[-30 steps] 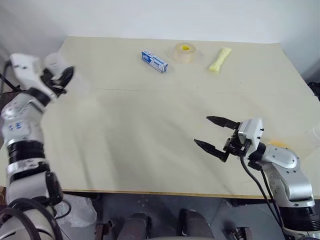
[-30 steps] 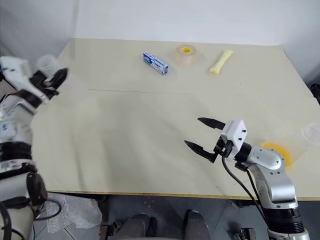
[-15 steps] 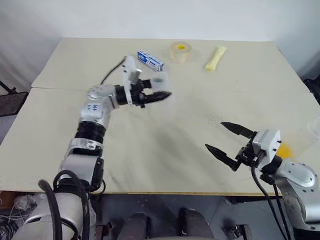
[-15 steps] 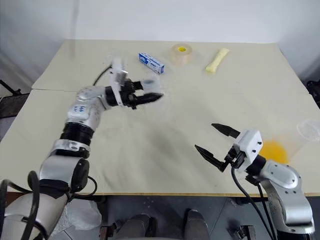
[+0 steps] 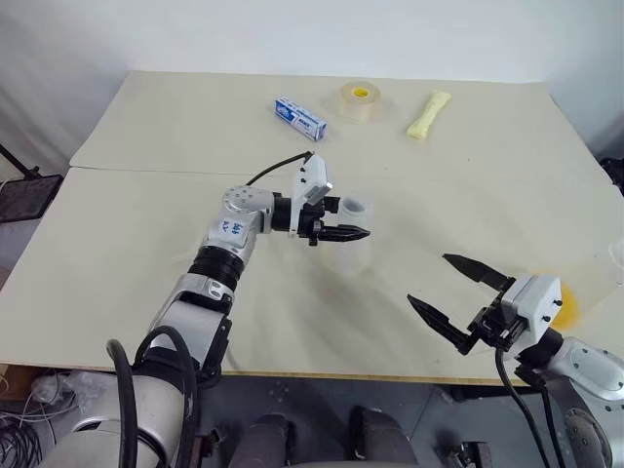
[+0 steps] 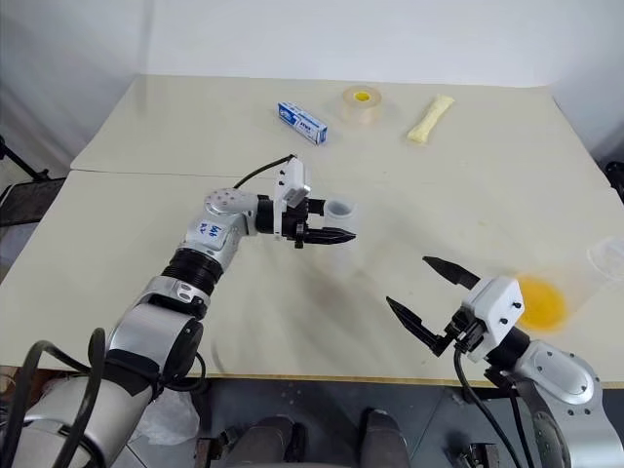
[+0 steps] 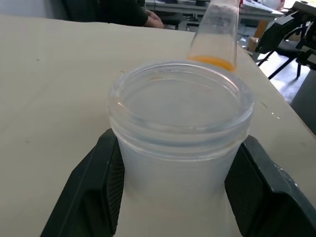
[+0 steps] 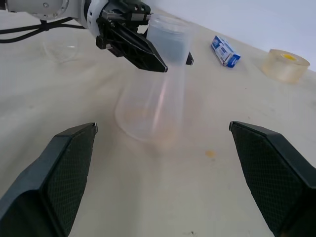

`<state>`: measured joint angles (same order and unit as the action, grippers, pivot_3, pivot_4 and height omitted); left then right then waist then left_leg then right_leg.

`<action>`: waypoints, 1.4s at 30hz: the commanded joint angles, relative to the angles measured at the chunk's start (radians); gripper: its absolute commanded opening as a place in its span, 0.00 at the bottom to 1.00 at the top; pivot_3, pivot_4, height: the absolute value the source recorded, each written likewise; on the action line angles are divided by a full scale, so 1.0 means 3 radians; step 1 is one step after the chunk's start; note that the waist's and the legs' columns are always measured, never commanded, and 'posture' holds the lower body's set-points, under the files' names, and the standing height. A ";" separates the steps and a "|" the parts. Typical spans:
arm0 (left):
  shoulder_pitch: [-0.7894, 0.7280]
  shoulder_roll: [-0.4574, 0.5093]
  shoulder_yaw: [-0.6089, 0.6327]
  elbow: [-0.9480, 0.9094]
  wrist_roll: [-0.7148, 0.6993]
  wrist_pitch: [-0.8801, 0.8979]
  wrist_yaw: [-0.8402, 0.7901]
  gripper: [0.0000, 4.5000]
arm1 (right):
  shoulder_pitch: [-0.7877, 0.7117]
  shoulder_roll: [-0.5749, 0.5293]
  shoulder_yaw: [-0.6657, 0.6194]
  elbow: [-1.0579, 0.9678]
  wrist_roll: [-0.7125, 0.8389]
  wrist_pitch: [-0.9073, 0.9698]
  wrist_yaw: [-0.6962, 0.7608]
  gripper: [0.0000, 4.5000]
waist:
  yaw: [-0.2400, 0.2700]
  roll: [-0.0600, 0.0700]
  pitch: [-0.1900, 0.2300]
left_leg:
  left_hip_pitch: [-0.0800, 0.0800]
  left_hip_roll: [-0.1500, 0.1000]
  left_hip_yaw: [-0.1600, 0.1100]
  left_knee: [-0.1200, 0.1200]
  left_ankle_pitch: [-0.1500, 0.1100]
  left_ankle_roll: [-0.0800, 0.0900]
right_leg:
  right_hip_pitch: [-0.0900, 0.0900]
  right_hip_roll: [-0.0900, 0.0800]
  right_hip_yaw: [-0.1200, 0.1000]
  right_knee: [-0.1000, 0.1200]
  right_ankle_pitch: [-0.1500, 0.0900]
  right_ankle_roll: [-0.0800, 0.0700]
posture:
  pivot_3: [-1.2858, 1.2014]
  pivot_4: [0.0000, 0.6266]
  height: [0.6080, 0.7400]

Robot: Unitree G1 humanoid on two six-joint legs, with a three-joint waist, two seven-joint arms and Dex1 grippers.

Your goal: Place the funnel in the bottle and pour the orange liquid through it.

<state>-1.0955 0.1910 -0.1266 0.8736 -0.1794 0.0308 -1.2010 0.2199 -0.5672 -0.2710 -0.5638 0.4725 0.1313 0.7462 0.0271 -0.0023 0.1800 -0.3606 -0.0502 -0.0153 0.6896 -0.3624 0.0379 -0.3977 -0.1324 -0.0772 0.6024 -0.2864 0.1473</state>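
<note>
My left gripper [image 5: 349, 219] is shut on the neck of the bottle [image 5: 353, 250], an empty clear conical flask, over the middle of the table. Its black fingers [image 7: 94, 187] clasp the neck just under the round rim [image 7: 180, 98]. The flared base [image 8: 148, 123] is at or just above the tabletop. The orange liquid [image 6: 539, 302] sits in a second clear flask [image 7: 219, 29] at the table's right edge. My right gripper [image 5: 429, 279] hangs open and empty near the front edge, left of that flask. A faint see-through round thing, seemingly the funnel [image 8: 59, 49], lies on the table left of the bottle, toward the front edge.
Along the far side of the table [image 5: 146, 127] lie a blue-and-white box [image 5: 299, 117], a tape roll [image 5: 360, 102] and a pale yellow packet [image 5: 429, 114]. A seam runs across the tabletop left of my left arm.
My left arm swung in from the far left to the table's middle, carrying the bottle and lowering it. My right gripper drew back a little toward the front edge, still open. The camera also shifted.
</note>
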 commanded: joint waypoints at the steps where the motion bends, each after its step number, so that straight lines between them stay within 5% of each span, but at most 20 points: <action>1: -0.0122 -0.0058 0.0018 -0.0031 0.0028 -0.0073 -0.0002 0.54 | 0.0052 0.0013 -0.0102 -0.0132 0.0034 -0.0089 -0.0034 1.00 | 0.0000 0.0000 0.0000 | 0.0000 0.0000 0.0000 0.0000 0.0000 0.0000 | 0.0000 0.0000 0.0000 0.0000 0.0000 0.0000 | 0.52 0.24 1.00; 4: -0.0099 -0.0078 0.0016 -0.0040 0.0053 -0.0057 0.0014 0.54 | 0.0097 0.0006 -0.0152 -0.0143 0.0043 -0.0102 -0.0038 1.00 | 0.0005 0.0000 0.0000 | -0.0001 0.0000 0.0000 0.0001 0.0000 0.0000 | 0.0000 0.0000 0.0000 0.0000 0.0000 0.0000 | 0.52 0.24 1.00; 11: -0.0006 -0.0109 0.0008 -0.0160 0.0059 -0.0050 -0.0014 1.00 | 0.0113 -0.0014 -0.0204 -0.0133 0.0050 -0.0109 -0.0049 1.00 | 0.0003 0.0000 0.0000 | -0.0001 0.0000 -0.0001 0.0003 0.0000 0.0001 | 0.0000 0.0000 0.0000 0.0001 0.0000 0.0000 | 0.52 0.24 1.00; 19: 0.0084 -0.0012 0.0080 -0.0467 -0.0040 0.0267 -0.0023 1.00 | 0.0063 -0.0053 -0.0269 -0.0098 0.0064 -0.0073 -0.0035 1.00 | -0.0001 0.0000 0.0000 | -0.0001 0.0000 -0.0002 0.0005 0.0000 0.0001 | 0.0000 0.0000 0.0000 0.0002 0.0000 0.0000 | 0.52 0.24 1.00; 32: 0.0515 0.0834 0.0418 -0.1426 -0.0267 0.1059 0.0110 1.00 | 0.0007 -0.0198 -0.0336 -0.0036 0.0151 0.0004 0.0072 1.00 | -0.0005 0.0001 0.0000 | 0.0000 0.0003 -0.0007 0.0010 0.0000 0.0000 | 0.0000 0.0001 0.0002 0.0011 0.0000 0.0000 | 0.52 0.24 1.00; 37: 0.1298 0.1426 0.1088 -0.2114 -0.0514 0.1207 0.0358 1.00 | -0.0027 -0.0280 -0.0337 0.0031 0.0245 0.0079 0.0196 1.00 | -0.0052 0.0003 -0.0001 | 0.0001 0.0002 -0.0011 0.0012 -0.0002 -0.0002 | 0.0000 -0.0001 0.0006 0.0013 0.0000 0.0000 | 0.52 0.24 1.00; 42: 0.2093 0.1578 0.1686 -0.2832 -0.0874 0.1452 0.0663 1.00 | -0.0117 -0.0351 -0.0312 0.0123 0.0331 0.0132 0.0320 1.00 | -0.0032 0.0004 0.0000 | 0.0007 0.0007 -0.0014 0.0010 -0.0003 -0.0005 | 0.0004 -0.0001 0.0011 0.0014 -0.0001 -0.0003 | 0.52 0.24 1.00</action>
<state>-0.5000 0.6462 0.3090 0.1067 -0.3888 0.4487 -1.0270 0.1896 -0.6575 -0.3514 -0.5206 0.5421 0.1744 0.8258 0.0177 -0.0012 0.1798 -0.3584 -0.0481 -0.0199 0.6931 -0.3635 0.0363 -0.3957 -0.1328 -0.0730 0.6059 -0.2868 0.1465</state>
